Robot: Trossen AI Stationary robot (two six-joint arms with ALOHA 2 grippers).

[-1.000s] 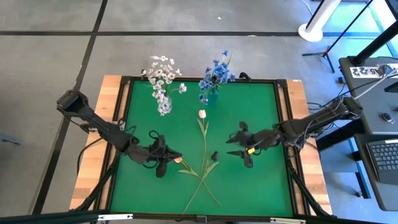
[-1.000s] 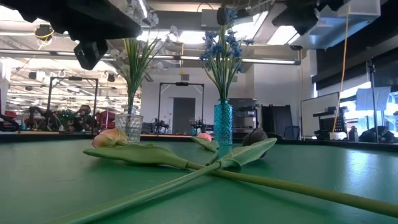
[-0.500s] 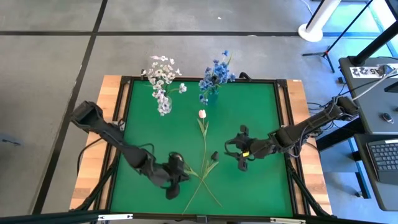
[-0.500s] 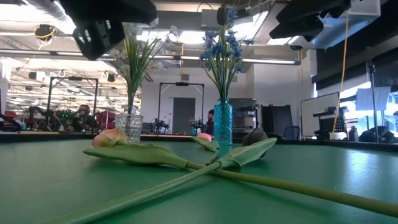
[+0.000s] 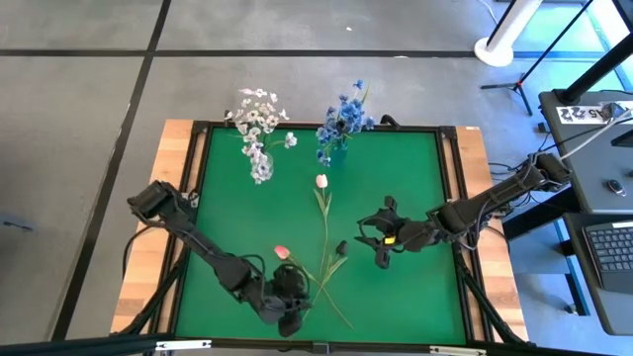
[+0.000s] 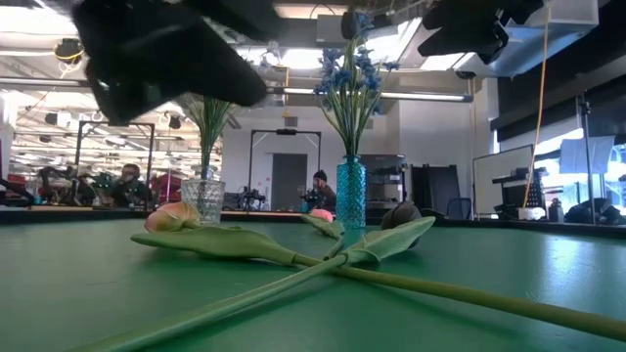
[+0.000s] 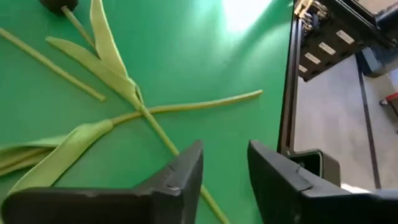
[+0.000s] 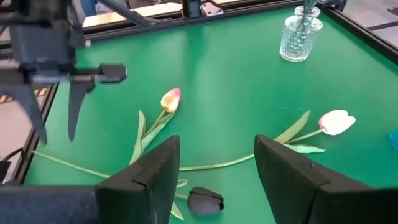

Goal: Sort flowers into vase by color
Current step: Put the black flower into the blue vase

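Three tulips lie flat on the green mat: a pink one and a dark one, their stems crossing [image 5: 322,281], and a white, pink-tipped one [image 5: 321,181]. The dark one's head [image 5: 341,247] lies beside their leaves. White sprays stand in a clear vase [image 5: 259,163] and blue sprays in a blue vase [image 5: 336,148] at the far edge. My left gripper [image 5: 294,309] hovers open over the stems' lower ends near the near edge, with a stem [image 7: 163,135] showing below its fingers. My right gripper [image 5: 379,249] hovers open to the right of the dark head.
A raised black frame [image 5: 450,198] borders the mat, with wooden table strips outside it. The two vases stand close together at the far edge. Bare mat lies at the far right and the near left corners. A person shows in the room beyond [image 6: 320,188].
My left gripper has swung from beside the pink tulip's head toward the near edge and to the right, sinking a little, and now hangs over the stems' lower ends. My right gripper has turned a little at the wrist. The flowers have stayed where they were.
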